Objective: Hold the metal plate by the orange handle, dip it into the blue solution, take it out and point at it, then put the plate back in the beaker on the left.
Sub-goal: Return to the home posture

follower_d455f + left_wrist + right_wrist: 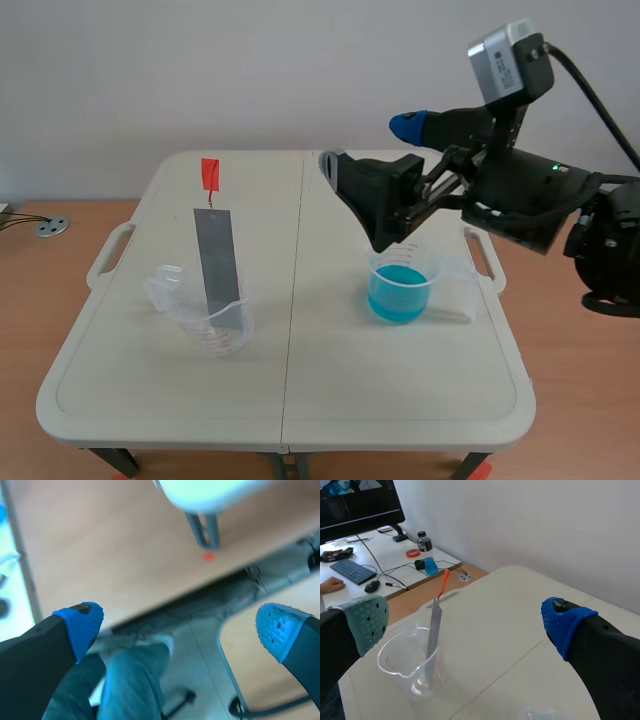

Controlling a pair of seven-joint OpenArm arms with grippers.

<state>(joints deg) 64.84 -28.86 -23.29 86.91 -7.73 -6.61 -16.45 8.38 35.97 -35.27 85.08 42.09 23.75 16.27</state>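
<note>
Scene view: plate (217,258) apart from fingers (378,200)

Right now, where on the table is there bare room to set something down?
Free: the middle strip between the clear beaker and the blue-solution beaker, and the near edge of the table in front of both. Crowded: over the blue-solution beaker, where the open right gripper hangs.

Open tabletop (300,250) lies between the right claw (370,145) and the left beaker (215,325).
</note>
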